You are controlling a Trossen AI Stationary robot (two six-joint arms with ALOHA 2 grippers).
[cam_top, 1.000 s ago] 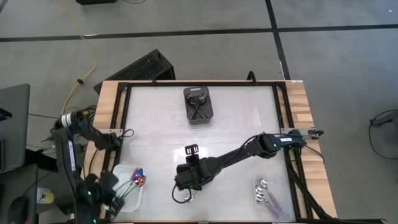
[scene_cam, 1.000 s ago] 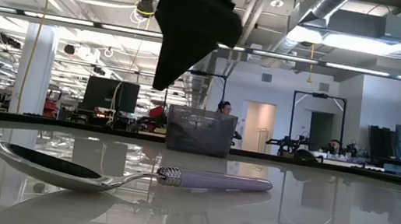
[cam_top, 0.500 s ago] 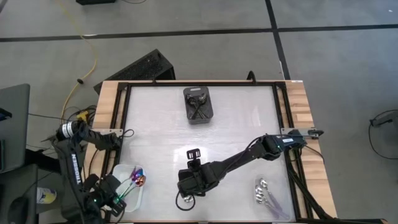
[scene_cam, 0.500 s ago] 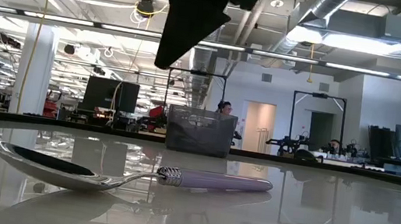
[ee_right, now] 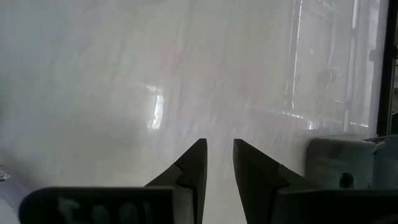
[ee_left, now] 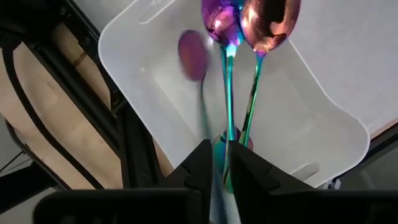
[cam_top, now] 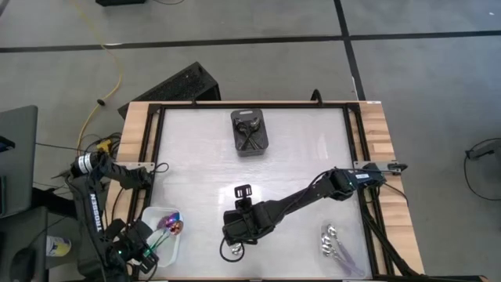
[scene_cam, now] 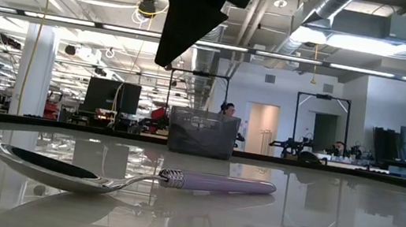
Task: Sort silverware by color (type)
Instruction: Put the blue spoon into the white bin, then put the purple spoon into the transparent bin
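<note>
Overhead, a white table (cam_top: 297, 157) in a black and wood frame carries spoons in four places. At the near left corner sits a white tray (cam_top: 150, 219) holding rainbow spoons (cam_top: 172, 225). The left gripper (cam_top: 141, 252) hangs over the tray's near edge; in its wrist view its fingers (ee_left: 202, 167) stand a narrow slit apart, with a blurred rainbow spoon (ee_left: 198, 68) over the tray beyond them, and I cannot tell whether it is gripped or loose. Two more rainbow spoons lie side by side in the tray, bowls away from the gripper. At the far middle a small black bin (cam_top: 250, 131) holds black spoons (cam_top: 250, 141). At the near right lies a cluster of silver spoons (cam_top: 335, 247). The right arm reaches across to the near middle, its gripper (cam_top: 237, 229) well above a single lilac-handled spoon (scene_cam: 114, 176) that lies flat on the table. Its fingers (ee_right: 189, 171) are a small gap apart, holding nothing
</note>
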